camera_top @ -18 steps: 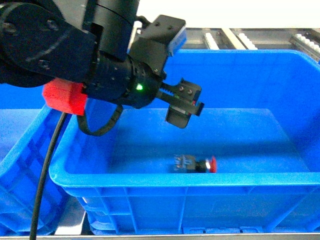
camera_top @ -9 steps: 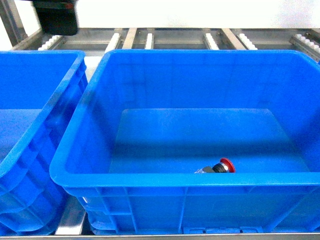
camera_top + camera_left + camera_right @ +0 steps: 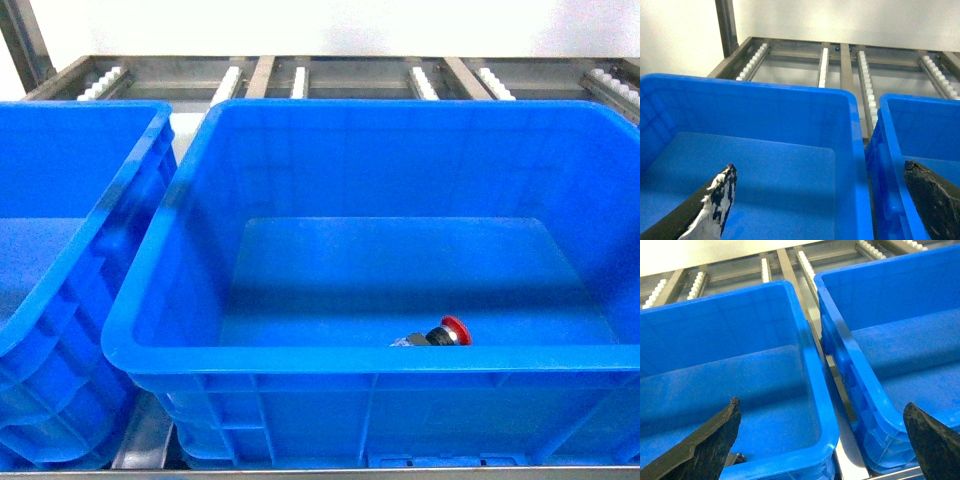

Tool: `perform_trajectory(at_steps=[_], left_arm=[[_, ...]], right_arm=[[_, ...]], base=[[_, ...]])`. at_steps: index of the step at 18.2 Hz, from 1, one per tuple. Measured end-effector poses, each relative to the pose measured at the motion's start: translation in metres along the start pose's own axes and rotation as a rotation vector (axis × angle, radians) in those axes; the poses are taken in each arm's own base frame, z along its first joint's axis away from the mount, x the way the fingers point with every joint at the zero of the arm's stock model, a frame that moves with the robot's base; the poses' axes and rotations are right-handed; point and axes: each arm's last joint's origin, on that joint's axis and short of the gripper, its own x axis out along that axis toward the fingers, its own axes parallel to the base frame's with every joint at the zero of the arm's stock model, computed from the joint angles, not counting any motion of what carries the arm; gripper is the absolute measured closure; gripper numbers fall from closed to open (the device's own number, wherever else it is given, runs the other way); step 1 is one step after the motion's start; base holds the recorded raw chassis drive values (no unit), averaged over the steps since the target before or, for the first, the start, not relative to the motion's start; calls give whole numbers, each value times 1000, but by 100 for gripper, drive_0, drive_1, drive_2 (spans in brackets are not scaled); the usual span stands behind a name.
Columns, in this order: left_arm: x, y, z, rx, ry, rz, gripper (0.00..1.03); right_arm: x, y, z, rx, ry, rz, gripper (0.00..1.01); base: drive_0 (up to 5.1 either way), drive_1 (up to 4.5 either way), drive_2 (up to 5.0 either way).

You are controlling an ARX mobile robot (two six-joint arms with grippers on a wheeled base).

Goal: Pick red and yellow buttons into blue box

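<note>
The blue box (image 3: pixel 160 330) fills the middle of the head view. A red button (image 3: pixel 446 332) lies on its side on the box floor, close to the front wall, red cap pointing right. The yellow button is out of view. Neither gripper shows in the head view. In the left wrist view my left gripper (image 3: pixel 819 169) is open and holds nothing, hovering over the neighbouring crate (image 3: pixel 765 165). My right gripper (image 3: pixel 821 405) is also open and empty, above the blue box's right rim (image 3: pixel 826 415). A small dark part (image 3: pixel 736 458) peeks out by its left finger.
A second blue crate (image 3: pixel 60 270) stands to the left of the box, a third (image 3: pixel 900 340) to its right. All rest on a metal roller rack (image 3: pixel 300 75) against a white wall. A narrow metal gap (image 3: pixel 840 385) separates the crates.
The left arm, which hung over the box with its gripper above the red button, has withdrawn out of the head view. The red button has shifted a little to the right.
</note>
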Motion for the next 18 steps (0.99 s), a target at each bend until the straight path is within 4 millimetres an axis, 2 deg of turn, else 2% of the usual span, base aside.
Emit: perform_trajectory(at_steps=[2,3,6,10,11,13,18], left_arm=[[2,-1,-3,6,9,-9,6],[-1,6,-3,1,-71,-107,18],[-12,21,-22,51,-63,-182,50],[-24,33,-33,50,-74,-187,96],[-26,36,-36,54,-68,-188,101],[-29,48,-41,54,-65,-175,101],[-39,49,-46,53,-81,-191,101]], right_arm=[[0,0,0,0,1,0,3],[0,1,1,-42,-87,67,11],[-13,11,-12,-164,-137,116,44],[-24,9,-18,-187,-146,112,90],[-26,9,-19,-189,-147,112,100],[-28,7,-26,-192,-152,112,99],[-38,7,-26,-191,-160,113,99]], base=[[0,0,0],[0,0,0],[0,0,0],[0,0,0],[0,0,0],[0,0,0],[0,0,0]])
